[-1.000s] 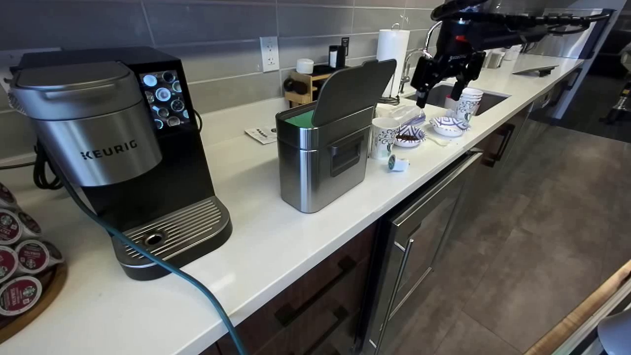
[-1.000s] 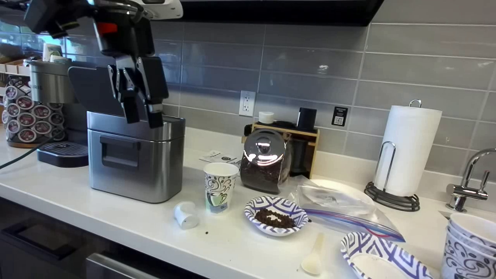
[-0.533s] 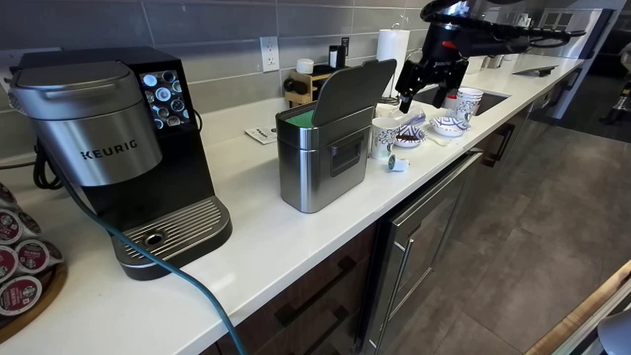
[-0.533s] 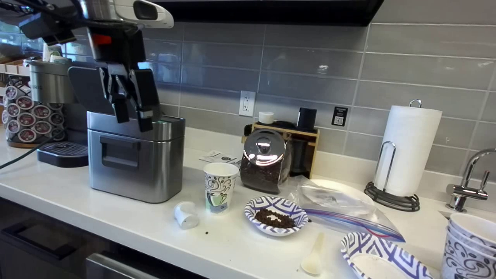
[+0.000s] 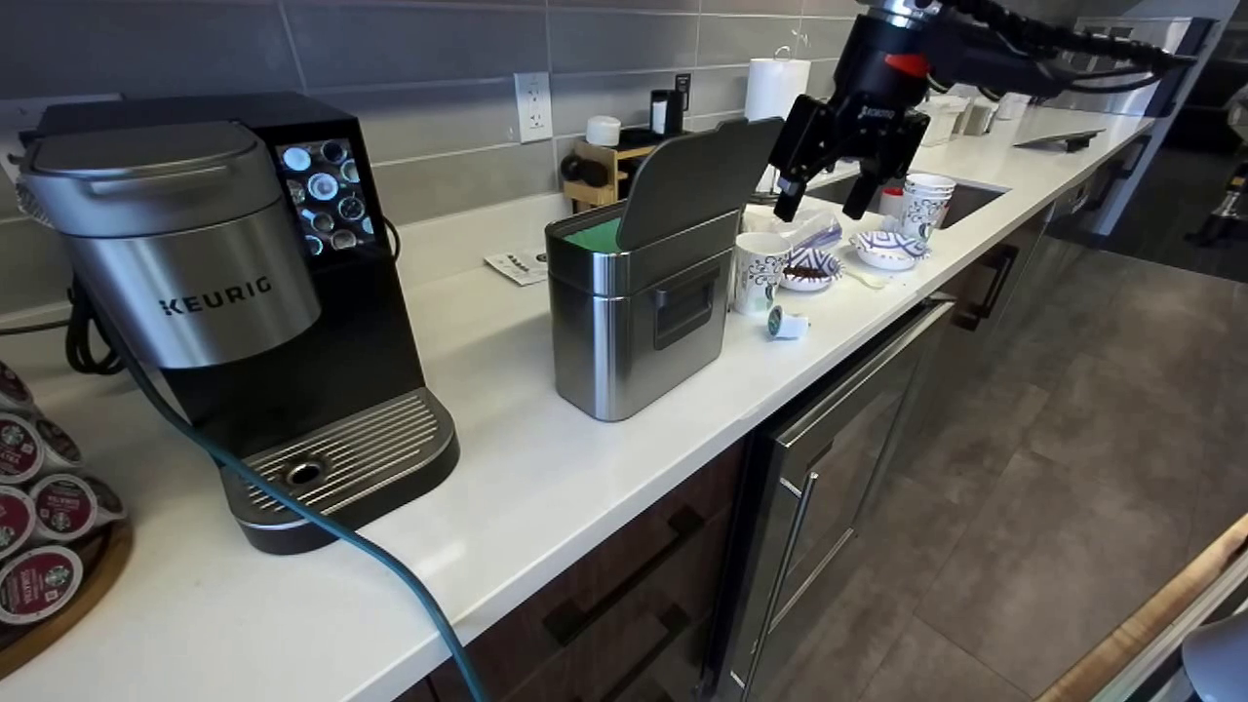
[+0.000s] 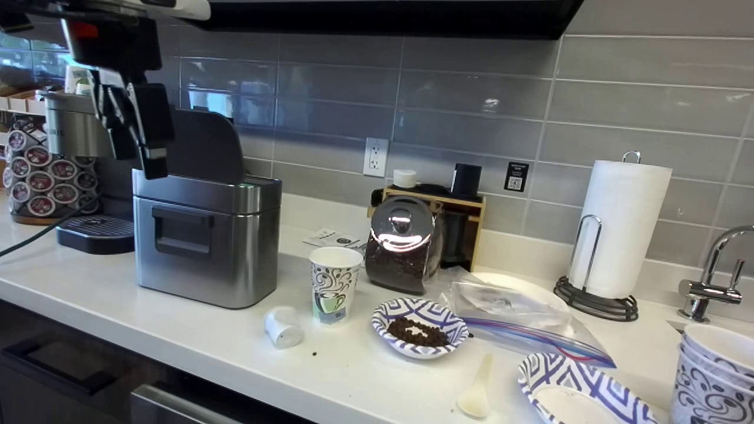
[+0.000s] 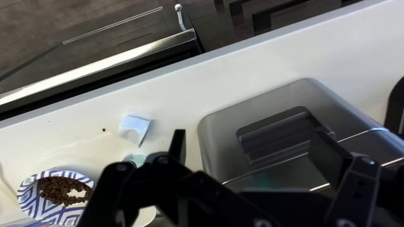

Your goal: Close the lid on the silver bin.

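Note:
The silver bin [image 5: 603, 341] stands on the counter, and it also shows in an exterior view [image 6: 244, 253] and the wrist view [image 7: 217, 132]. Its dark grey lid [image 5: 697, 185] is raised, standing steeply above the long side with the handle. A green liner [image 5: 597, 237] shows in the opening. My gripper [image 5: 821, 210] is open and empty, at the lid's outer side, higher than the bin's rim. In an exterior view the gripper [image 6: 139, 162] overlaps the left part of the lid [image 6: 206, 144]. In the wrist view the fingers [image 7: 252, 146] are wide apart over the handle side; contact with the lid cannot be told.
The Keurig coffee maker [image 5: 190, 278] stands beside the bin. A paper cup [image 6: 333, 285], a white pod [image 6: 284, 327] and a bowl of coffee [image 6: 419, 330] stand on the other side. The counter's front edge [image 7: 176, 67] runs near the bin.
The open gripper has moved leftward in both exterior views, toward the lid's side and across its outer face, and has tilted slightly. The lid and bin have not moved.

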Controlling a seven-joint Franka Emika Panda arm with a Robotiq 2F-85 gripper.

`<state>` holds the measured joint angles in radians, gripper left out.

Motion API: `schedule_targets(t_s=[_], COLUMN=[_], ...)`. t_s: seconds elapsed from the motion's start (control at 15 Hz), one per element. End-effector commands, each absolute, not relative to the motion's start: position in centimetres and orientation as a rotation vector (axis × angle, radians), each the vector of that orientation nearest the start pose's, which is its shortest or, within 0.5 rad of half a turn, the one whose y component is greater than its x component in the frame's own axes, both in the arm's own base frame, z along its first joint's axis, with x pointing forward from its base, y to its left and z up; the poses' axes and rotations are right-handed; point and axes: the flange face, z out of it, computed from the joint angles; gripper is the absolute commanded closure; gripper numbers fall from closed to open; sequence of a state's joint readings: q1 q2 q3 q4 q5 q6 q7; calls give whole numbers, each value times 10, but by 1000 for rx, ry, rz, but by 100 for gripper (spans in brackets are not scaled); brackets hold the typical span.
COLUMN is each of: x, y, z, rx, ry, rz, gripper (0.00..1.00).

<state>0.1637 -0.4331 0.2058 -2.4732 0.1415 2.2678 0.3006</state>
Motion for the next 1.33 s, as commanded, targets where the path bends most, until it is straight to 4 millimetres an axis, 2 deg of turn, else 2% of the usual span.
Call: schedule_targets(t_s=[0.0,0.27,0.4,0.67,1.0,1.27], x=[396,402,409,421,439,452], y=[166,161,160,156,153,150], z=[469,469,470,474,479,479], rx=[-3068,-3137,-3148,-3155,-3071,-2987], ry=[-141,-365,-469,-564,-438,-407], rz=[-230,-207,-257,-403,-597,-720], gripper=[0,0,0,0,0,0])
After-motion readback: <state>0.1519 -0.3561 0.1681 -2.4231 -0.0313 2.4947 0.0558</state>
